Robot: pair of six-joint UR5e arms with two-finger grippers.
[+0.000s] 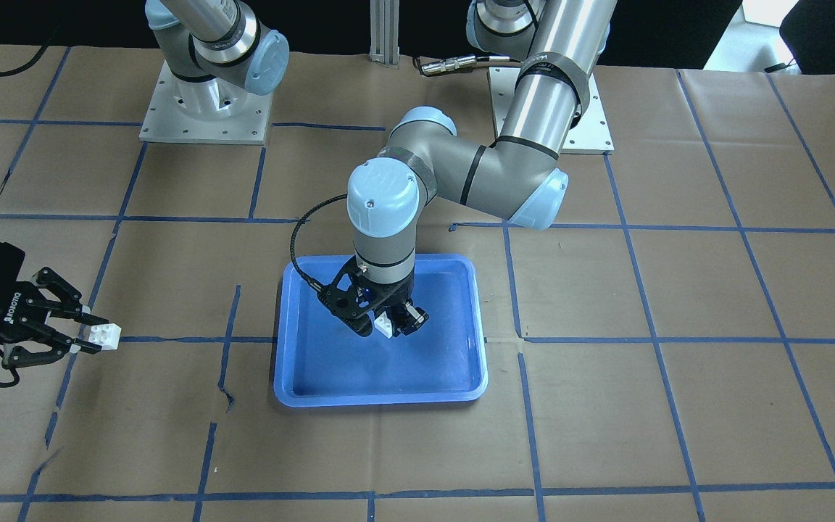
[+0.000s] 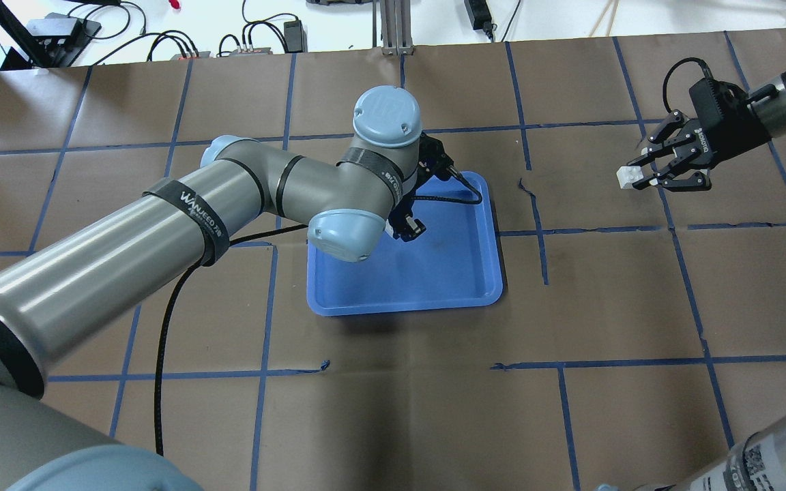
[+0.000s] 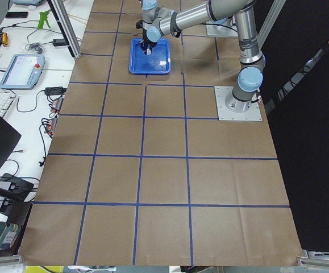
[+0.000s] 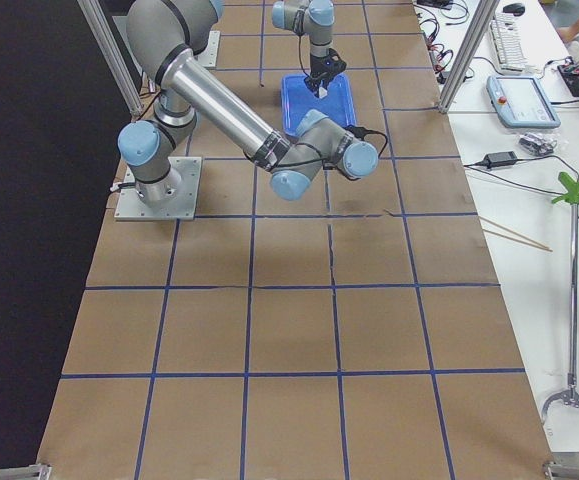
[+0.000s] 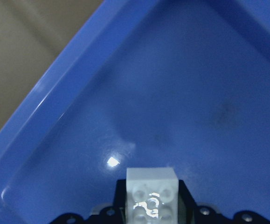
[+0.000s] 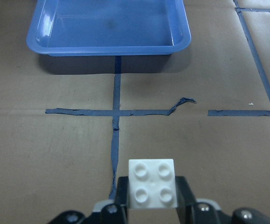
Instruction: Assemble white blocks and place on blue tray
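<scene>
The blue tray (image 1: 381,395) lies at the middle of the table. My left gripper (image 1: 390,328) hangs just above its floor, shut on a white block (image 1: 385,326). The left wrist view shows that block (image 5: 152,195), studs toward the camera, between the fingers over the tray (image 5: 195,93). My right gripper (image 1: 90,333) is far off to the side, low over the paper, shut on the second white block (image 1: 104,336). That block also shows in the overhead view (image 2: 628,176) and the right wrist view (image 6: 152,183), with the tray (image 6: 111,46) ahead of it.
Brown paper with a blue tape grid covers the table. The arms' base plates (image 1: 204,109) (image 1: 584,123) stand at the robot's edge. The paper is torn near a tape crossing (image 6: 183,101). The left arm's wrist (image 2: 338,232) overhangs the tray's corner.
</scene>
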